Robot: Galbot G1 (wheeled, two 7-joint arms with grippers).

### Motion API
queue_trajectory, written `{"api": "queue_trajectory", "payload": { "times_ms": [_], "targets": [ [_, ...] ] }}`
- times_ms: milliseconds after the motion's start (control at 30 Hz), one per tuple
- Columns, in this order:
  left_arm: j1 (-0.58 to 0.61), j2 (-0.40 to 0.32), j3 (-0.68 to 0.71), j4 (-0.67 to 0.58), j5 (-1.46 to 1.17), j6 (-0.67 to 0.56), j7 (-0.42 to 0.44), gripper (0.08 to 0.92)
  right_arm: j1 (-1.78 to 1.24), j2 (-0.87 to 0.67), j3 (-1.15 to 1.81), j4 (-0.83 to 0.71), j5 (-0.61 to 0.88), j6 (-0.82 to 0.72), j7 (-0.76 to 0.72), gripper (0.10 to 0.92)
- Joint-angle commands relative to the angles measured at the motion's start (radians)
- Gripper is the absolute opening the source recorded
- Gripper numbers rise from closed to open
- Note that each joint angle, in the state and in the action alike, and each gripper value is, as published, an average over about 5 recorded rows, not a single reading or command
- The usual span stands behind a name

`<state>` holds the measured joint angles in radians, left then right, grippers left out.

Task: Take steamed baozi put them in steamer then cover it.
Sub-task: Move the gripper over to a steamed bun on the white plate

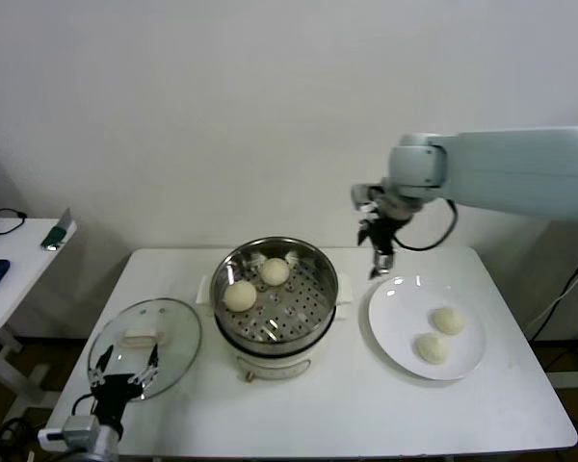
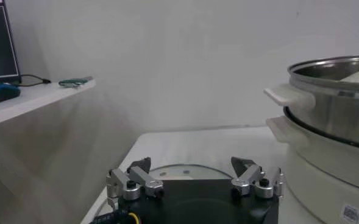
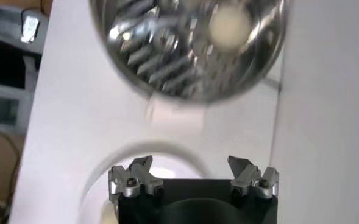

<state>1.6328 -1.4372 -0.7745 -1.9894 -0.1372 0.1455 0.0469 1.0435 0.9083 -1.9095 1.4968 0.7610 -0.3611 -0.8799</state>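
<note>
**A:** Head view first: what are the fingers doing?

**B:** The right gripper (image 1: 380, 260) hangs in the air with its jaws spread wide and nothing between them, above the far edge of the white plate (image 1: 395, 332), between it and the steamer (image 1: 275, 298). The right wrist view agrees: both fingertips (image 3: 136, 173) stand apart, with the plate rim below.

**A:** And the other arm?

**B:** The left gripper (image 1: 125, 371) sits low at the table's near left corner, jaws also released and empty, just over the near edge of the cover (image 1: 144, 346).

**A:** Where is the food?

**B:** Two steamed baozi (image 1: 239, 295) lie on the perforated tray inside the steamer, near its far left side. Two more rest on the plate, close together. The cover lies flat on the table (image 1: 308, 414), left of the steamer, handle up.
</note>
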Motion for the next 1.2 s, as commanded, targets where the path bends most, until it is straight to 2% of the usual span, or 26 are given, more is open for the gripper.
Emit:
{"api": "queue_trajectory", "payload": {
  "times_ms": [33,433,833,1200],
  "targets": [
    [-0.001,-0.003,0.001,0.001,0.003,0.001,0.000,0.823,-0.030,-0.258,-0.067,0.093,-0.168,0.029,-0.023,0.823],
    [0.005,-0.017,-0.006,-0.002,0.006,0.000,-0.001,0.823,-0.315,-0.312,0.099,0.014,-0.298,0.009,0.009,0.823],
    [0.009,-0.024,-0.009,0.007,0.013,-0.002,-0.001,0.823,-0.562,-0.300,0.294,-0.111,-0.414,0.010,0.024,0.823],
    [0.005,-0.023,-0.006,0.017,0.018,-0.003,0.000,0.823,-0.672,-0.275,0.383,-0.159,-0.447,-0.002,0.035,0.823]
  ]
}}
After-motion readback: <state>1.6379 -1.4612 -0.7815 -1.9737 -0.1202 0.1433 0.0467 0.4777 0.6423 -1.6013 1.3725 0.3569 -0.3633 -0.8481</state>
